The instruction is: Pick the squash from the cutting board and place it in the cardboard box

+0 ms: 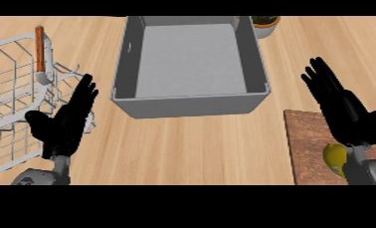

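Note:
A yellow squash lies on the brown cutting board at the lower right, partly hidden behind my right wrist. My right hand hovers open above the board's far edge, fingers straight and pointing away, just beyond the squash. The grey box sits in the middle of the counter with its inside bare. My left hand rests open at the lower left, fingers up, holding nothing.
A white wire basket stands at the left edge with an orange-brown handle, right beside my left hand. A small potted plant stands behind the box's far right corner.

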{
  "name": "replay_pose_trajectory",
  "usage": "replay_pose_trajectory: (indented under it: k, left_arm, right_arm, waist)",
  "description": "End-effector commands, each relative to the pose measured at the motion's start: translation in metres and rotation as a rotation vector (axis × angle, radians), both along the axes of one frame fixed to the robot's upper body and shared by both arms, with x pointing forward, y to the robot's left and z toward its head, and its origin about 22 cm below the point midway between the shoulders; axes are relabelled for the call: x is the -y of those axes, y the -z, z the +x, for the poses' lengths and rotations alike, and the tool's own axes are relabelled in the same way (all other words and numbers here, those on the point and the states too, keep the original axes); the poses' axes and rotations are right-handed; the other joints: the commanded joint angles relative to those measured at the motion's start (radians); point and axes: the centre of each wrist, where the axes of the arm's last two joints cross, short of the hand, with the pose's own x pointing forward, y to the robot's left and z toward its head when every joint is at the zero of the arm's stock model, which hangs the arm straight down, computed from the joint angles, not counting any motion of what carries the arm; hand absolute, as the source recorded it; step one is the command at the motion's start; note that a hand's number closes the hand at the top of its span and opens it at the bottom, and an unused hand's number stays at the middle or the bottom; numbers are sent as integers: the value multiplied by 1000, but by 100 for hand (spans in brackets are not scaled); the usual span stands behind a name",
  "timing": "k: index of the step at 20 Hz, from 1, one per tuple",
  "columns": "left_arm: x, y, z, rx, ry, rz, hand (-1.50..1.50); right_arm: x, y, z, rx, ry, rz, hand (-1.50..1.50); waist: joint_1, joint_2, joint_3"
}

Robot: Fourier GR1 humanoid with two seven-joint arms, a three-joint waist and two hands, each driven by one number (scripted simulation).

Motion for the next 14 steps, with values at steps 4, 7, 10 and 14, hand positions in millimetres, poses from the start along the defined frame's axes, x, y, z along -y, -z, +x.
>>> replay_pose_trajectory:
  k: [4,7,10,14]
  left_arm:
    - [-27,-5,-1,41,-41,206,0]
    - [-17,7,-10,14,-4,223,0]
    - [-20,4,-13,9,-5,257,0]
    - [-19,2,-1,36,-36,290,0]
  right_arm:
    - [55,-53,18,368,99,-50,-150]
    - [118,-73,1,208,270,-651,-150]
    - [111,-10,2,289,614,-292,-150]
    - [132,26,-13,392,587,-218,-150]
  waist:
    - [-21,-6,26]
    - [-48,13,-2]
    - [-13,1,27]
    - [-18,0,26]
